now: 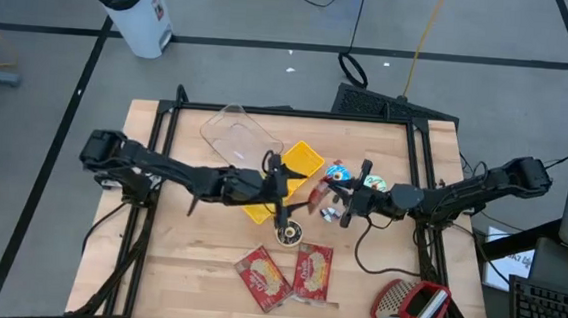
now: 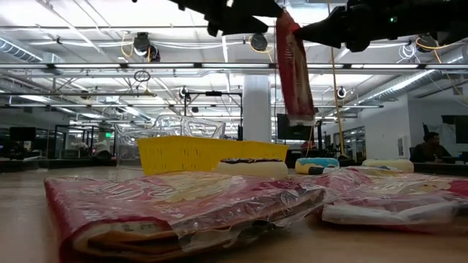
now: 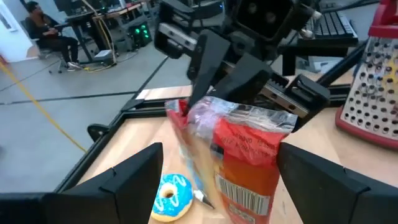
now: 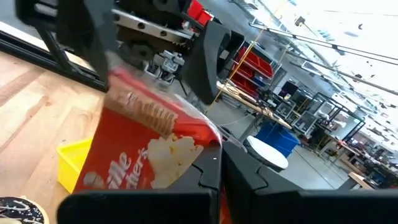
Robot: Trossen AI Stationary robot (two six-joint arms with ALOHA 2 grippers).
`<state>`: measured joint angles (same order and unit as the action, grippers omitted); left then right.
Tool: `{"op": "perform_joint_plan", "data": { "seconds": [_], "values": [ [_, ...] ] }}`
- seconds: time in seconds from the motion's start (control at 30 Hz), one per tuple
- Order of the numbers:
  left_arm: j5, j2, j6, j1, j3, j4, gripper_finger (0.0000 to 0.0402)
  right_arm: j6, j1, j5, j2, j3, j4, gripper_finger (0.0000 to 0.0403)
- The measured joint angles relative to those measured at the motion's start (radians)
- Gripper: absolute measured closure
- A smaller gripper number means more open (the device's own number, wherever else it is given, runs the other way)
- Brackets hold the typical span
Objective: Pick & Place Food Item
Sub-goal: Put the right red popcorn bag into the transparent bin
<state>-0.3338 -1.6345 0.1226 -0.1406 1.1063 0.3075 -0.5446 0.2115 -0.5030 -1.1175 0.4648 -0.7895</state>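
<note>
A red snack packet (image 2: 294,67) hangs in the air over the middle of the table, and my right gripper (image 1: 329,197) is shut on it. My left gripper (image 3: 221,149) faces it from the table's left side. It is open, with one finger on either side of the packet (image 3: 249,155), and I see no touch. Two more red packets (image 1: 264,276) (image 1: 312,269) lie flat near the front edge. A yellow tray (image 1: 288,174) sits on the table under the left gripper. My right gripper pinches the packet's crimped top edge (image 3: 239,112) between its two fingers (image 3: 208,59), coming level from the table's right side. The packet hangs upright below the fingers, its lower end (image 2: 298,113) clear of the table and the tray.
A clear plastic container (image 1: 238,136) lies behind the yellow tray. A blue-iced donut (image 3: 170,194), other small food items (image 1: 374,184) and a chocolate donut (image 1: 287,234) lie around the grippers. A red-handled grater (image 1: 409,306) lies at the front right corner.
</note>
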Motion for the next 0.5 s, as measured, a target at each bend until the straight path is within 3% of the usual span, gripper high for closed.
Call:
{"op": "perform_joint_plan", "data": {
  "seconds": [0.3,0.5],
  "values": [
    [0.041,-0.032,0.011,-0.026,0.022,-0.025,0.0092,0.0,0.0,-0.056,0.0,0.0,0.007,0.0403],
    [-0.068,-0.025,0.052,-0.031,0.022,-0.018,0.0092,0.004,0.0,-0.047,0.0,0.0,-0.008,0.0403]
  ]
}}
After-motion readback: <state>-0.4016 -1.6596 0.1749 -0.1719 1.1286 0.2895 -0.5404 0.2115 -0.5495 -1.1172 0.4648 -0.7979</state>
